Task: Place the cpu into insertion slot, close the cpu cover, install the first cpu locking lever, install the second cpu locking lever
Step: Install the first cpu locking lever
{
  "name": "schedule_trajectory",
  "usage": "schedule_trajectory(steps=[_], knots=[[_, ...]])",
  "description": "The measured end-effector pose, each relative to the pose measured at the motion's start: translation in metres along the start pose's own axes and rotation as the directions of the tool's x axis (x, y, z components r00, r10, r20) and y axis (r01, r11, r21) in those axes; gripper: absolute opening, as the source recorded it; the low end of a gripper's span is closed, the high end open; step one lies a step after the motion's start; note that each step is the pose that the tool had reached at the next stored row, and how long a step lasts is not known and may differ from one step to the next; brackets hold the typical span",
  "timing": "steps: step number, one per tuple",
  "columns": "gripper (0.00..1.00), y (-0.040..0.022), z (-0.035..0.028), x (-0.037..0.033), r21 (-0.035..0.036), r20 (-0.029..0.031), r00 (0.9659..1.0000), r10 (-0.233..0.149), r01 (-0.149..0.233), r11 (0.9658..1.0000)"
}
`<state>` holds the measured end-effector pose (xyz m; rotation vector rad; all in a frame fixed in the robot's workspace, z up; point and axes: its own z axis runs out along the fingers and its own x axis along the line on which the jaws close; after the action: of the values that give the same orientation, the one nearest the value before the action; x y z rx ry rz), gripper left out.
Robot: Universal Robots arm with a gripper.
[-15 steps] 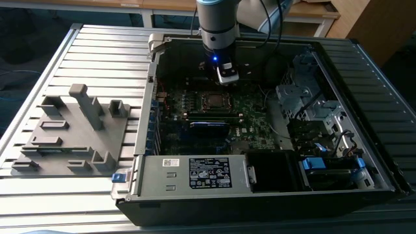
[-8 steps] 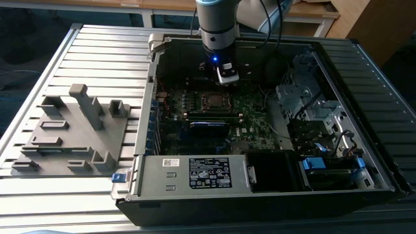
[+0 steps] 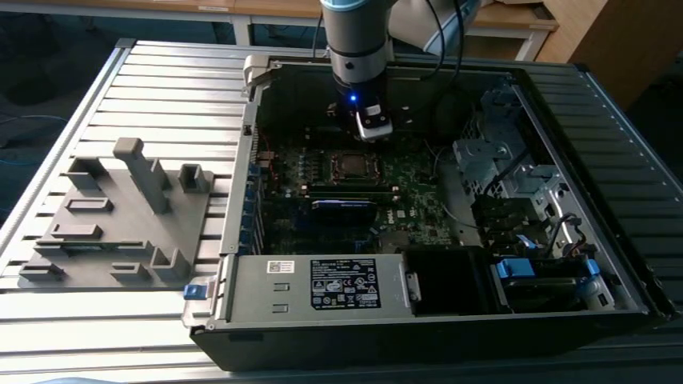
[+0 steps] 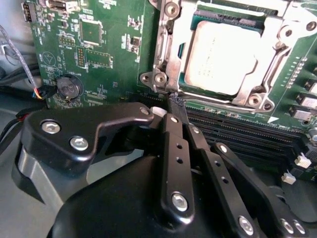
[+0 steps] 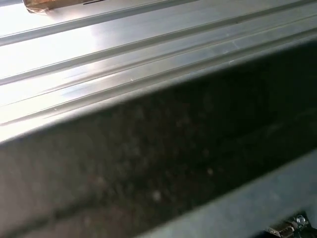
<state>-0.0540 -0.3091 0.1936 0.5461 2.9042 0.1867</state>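
One robot arm is reaching down into one open computer case (image 3: 597, 264) that is lying on a ribbed metal table (image 3: 149, 88). In the exterior view, its one gripper (image 3: 370, 132) is hanging just above the green motherboard (image 3: 411, 180), close to the edge of the socket that lies farther from the camera. In the second wrist view the gripper (image 4: 177, 101) is showing two black fingers (image 4: 174, 144) pressed together with nothing between them, and their tip is sitting right beside one corner of the socket, near a thin metal lever end; whether it is touching cannot be told. One cpu (image 4: 221, 55), a dull silvery square, is lying flat inside the insertion slot (image 4: 184, 79). One cpu cover (image 4: 270, 84), a silvery metal frame, is lying down around the chip, with the chip showing through its window. Long black memory slots (image 4: 237, 131) are running alongside the socket, just beside the gripper. In the exterior view, one grey fixture plate (image 3: 117, 220) with several upright blocks is resting on the table toward the exterior view's left, well apart from the case, and one grey power supply box (image 3: 315, 284) bearing a dark label is sitting at the case's near edge. The first wrist view is looking along the table's bright ribs (image 5: 124, 59) and a dark case wall (image 5: 163, 163).
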Motion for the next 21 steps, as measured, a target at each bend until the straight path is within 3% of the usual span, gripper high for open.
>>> schedule_trajectory(steps=[14,17,21], knots=[[0.11,-0.0013,0.0001,-0.0004,-0.0026,-0.0008,1.0,0.0,0.0,1.0],[0.11,-0.0019,0.0003,-0.0006,-0.0094,-0.0032,1.0,0.002,-0.002,1.0],[0.11,-0.0025,0.0002,-0.0008,-0.0244,-0.009,0.9999,0.005,-0.005,0.9997]])
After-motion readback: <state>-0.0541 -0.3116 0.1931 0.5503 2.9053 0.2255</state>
